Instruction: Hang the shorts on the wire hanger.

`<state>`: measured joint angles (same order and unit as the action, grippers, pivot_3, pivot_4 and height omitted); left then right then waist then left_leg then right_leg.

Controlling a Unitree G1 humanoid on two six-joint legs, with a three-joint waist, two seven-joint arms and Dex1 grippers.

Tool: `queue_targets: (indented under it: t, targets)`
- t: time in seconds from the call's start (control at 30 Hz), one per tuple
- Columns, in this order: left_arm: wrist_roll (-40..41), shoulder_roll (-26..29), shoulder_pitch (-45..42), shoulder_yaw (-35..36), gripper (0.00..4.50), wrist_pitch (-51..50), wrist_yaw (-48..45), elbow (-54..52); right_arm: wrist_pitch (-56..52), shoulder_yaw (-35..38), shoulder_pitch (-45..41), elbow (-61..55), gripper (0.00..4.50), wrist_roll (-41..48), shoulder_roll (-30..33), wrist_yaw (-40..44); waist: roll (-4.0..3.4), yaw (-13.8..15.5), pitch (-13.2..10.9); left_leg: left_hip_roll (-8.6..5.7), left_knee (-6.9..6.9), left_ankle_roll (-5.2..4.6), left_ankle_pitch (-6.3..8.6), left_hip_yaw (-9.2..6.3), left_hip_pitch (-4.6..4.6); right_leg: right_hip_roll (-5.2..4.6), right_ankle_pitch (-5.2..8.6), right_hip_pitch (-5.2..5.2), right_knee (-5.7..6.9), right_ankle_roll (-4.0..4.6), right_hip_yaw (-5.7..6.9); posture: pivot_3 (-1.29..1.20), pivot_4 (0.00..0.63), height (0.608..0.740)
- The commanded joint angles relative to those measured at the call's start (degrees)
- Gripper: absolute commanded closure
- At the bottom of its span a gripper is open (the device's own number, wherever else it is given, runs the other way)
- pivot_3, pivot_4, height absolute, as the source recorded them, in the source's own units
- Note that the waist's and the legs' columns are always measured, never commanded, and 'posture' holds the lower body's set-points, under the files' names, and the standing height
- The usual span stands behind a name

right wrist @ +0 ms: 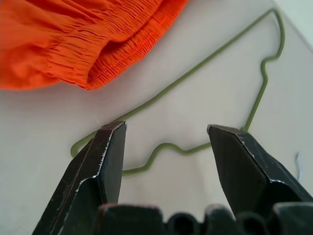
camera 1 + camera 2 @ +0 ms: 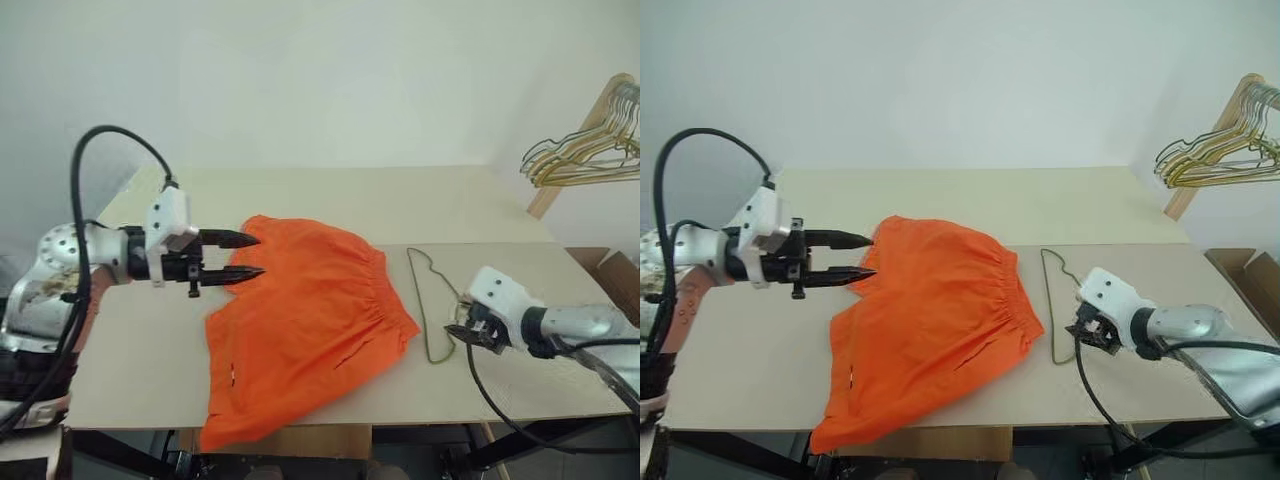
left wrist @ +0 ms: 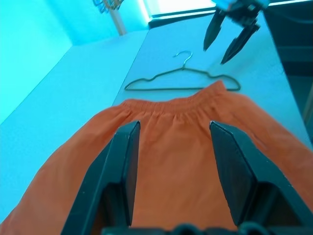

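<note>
Shorts: the bright orange cloth shorts (image 2: 300, 325) are lying flat in the centre of the head views, gathered elastic waistband facing the right of the frame, one leg drooping over the counter's near edge at lower centre.

Hanger: the thin olive-grey wire hanger (image 2: 432, 305) is lying flat just right of the waistband, its triangular body running alongside the gathered edge; whether wire and cloth are touching I cannot tell. Its hook is pointing toward the frame's right.

Counter: the pale beige flat counter (image 2: 150, 350) is showing bare surface at lower left, across the far side at upper centre, and at lower right beyond the hanger.

Left end effector: the left end effector (image 2: 242, 256) is hovering at centre left, above the shorts' left edge, pointing right, its two black fingers standing apart with nothing between them.

Right end effector: the right end effector (image 1: 166, 147) is sitting at the right of the frame, just over the hanger's near end, fingers spread wide and empty, the wire showing in the gap below them.

Background: a bunch of gold and silver wire hangers (image 2: 590, 150) is hanging on a wooden rail at upper right, well apart from the counter's items.

Box: a brown cardboard box edge (image 2: 622, 280) is showing at the right border.
</note>
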<state>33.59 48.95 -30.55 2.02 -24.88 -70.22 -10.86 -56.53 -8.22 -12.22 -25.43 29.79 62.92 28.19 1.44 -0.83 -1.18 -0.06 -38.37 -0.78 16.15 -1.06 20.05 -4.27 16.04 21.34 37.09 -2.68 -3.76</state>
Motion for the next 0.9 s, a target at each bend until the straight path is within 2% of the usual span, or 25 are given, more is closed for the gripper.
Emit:
queue_targets:
  t: [0.03,0.17,0.37,0.5,0.73,0.9]
  targets:
    - [1.1,-1.5,-2.6,-0.9,2.06,-1.5,0.3,-2.0,-13.0,-0.2,-3.7,-0.2,1.36,-0.7,-4.5,-4.9,0.00,0.0,0.0,-0.02,-0.04,-0.01,0.01,-0.02,0.09,0.00,0.00,0.05,-0.01,0.00,0.01,-0.02,0.000,0.740]
    - [0.4,-2.7,-2.4,-1.8,2.06,-1.6,0.3,-3.4,-18.7,-2.5,-7.3,5.7,1.36,-4.7,-10.8,-9.0,0.00,-0.2,0.0,-0.04,-0.14,-0.02,0.01,-0.03,0.27,0.02,0.00,0.26,0.03,-0.01,-0.01,-0.01,0.000,0.740]
    - [0.7,-2.5,-1.0,-1.2,2.06,-2.1,0.5,-4.8,-20.2,-5.8,-9.4,12.1,1.36,-9.2,-14.1,-9.5,0.00,-0.1,0.0,-0.05,-0.27,-0.05,0.02,-0.03,0.29,0.02,-0.01,0.25,0.03,-0.03,0.00,0.00,0.000,0.740]
    - [0.8,-2.3,-0.1,-0.6,2.01,-2.2,0.8,-5.6,-21.2,-6.4,-9.0,14.2,2.12,-9.2,-13.5,-6.9,0.06,0.0,0.0,-0.04,-0.28,-0.05,0.03,-0.04,0.25,0.03,-0.02,0.19,0.02,-0.04,0.02,0.01,0.000,0.740]
    - [0.5,-2.3,0.9,0.0,2.01,-2.0,1.9,-5.6,-22.2,-6.3,-7.9,12.7,4.45,-9.7,-12.1,-4.2,0.11,0.6,0.1,-0.06,-0.36,-0.07,0.04,-0.20,0.22,-0.02,0.00,0.01,-0.04,-0.07,0.21,0.01,0.000,0.740]
    - [0.5,-4.0,0.6,-1.3,2.01,-1.8,3.0,-5.9,-26.4,0.3,-9.6,16.3,4.45,-10.3,-16.2,-7.1,0.17,0.6,0.1,-0.06,-0.37,-0.08,0.05,-0.20,0.22,-0.02,-0.01,-0.01,-0.06,-0.07,0.21,0.00,0.000,0.740]
